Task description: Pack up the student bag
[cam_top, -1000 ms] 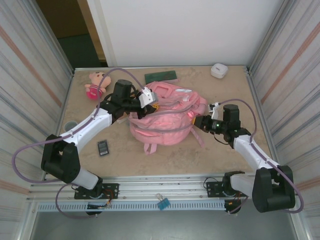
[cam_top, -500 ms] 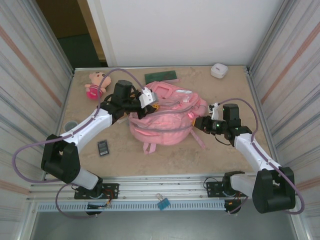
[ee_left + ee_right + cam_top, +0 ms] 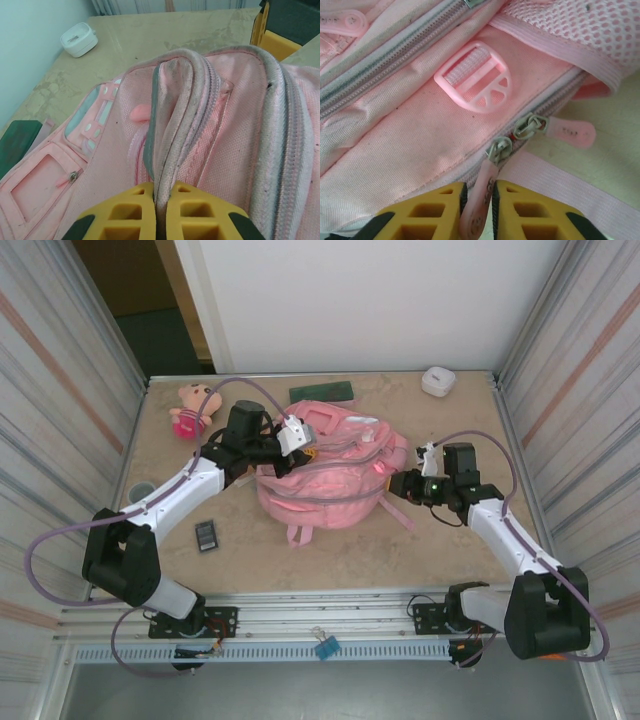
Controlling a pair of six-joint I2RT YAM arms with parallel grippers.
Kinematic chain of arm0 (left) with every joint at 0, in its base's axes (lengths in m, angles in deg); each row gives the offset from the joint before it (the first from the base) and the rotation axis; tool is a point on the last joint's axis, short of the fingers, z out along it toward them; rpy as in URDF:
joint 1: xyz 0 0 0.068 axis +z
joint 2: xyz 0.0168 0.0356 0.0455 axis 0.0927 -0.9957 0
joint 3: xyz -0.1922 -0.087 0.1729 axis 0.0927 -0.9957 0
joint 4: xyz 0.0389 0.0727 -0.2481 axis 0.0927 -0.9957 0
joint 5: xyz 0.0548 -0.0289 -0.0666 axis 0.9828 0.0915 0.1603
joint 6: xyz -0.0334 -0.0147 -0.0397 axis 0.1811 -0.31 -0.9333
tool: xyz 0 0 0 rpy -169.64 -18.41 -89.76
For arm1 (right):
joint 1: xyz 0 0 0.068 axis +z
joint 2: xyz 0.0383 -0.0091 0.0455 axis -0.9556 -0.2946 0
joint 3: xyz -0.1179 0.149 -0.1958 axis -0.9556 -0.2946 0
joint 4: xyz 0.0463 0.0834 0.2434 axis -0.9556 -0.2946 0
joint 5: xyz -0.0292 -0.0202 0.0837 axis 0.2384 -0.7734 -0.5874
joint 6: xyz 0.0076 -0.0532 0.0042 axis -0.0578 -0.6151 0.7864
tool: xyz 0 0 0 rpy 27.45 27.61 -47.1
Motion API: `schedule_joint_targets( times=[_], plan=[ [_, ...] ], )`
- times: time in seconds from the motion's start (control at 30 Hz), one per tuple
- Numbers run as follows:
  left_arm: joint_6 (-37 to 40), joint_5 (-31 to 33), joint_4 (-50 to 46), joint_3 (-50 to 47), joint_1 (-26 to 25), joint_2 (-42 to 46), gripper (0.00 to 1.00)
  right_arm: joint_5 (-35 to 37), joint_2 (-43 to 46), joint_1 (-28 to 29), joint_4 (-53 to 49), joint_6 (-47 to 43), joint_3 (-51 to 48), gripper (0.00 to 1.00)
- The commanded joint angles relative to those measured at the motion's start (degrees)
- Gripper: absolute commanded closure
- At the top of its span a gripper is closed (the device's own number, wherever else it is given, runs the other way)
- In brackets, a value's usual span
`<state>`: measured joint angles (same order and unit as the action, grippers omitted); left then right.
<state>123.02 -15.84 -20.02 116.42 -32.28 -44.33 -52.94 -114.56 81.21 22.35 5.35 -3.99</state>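
Your left jaws pinch the student bag (image 3: 322,490) rim, right jaws are closing on the 3 o'clock zip pull (image 3: 482,190); unzip next.

The left arm (image 3: 185,485) and right arm (image 3: 505,535) have white links between bulky black joints, their shoulders at seven and five o'clock overhead, each trailing a mauve cable (image 3: 27,562). The left gripper (image 3: 161,197) and right gripper (image 3: 479,195) have yellow, hollow-celled fingers (image 3: 125,215) with black corners.
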Motion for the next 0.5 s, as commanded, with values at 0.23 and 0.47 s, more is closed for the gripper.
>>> schedule_joint_targets(
  times=[0.23,0.47],
  plan=[
    [0.66,-0.71,3.03,0.11,1.00,2.70,1.00,0.11,-3.32,-0.29,-0.09,-2.65,2.18,0.87],
    [0.40,-1.01,3.45,-0.29,1.14,3.01,1.00,-4.70,-4.36,-3.25,4.46,-0.78,1.36,1.00]
  ],
)
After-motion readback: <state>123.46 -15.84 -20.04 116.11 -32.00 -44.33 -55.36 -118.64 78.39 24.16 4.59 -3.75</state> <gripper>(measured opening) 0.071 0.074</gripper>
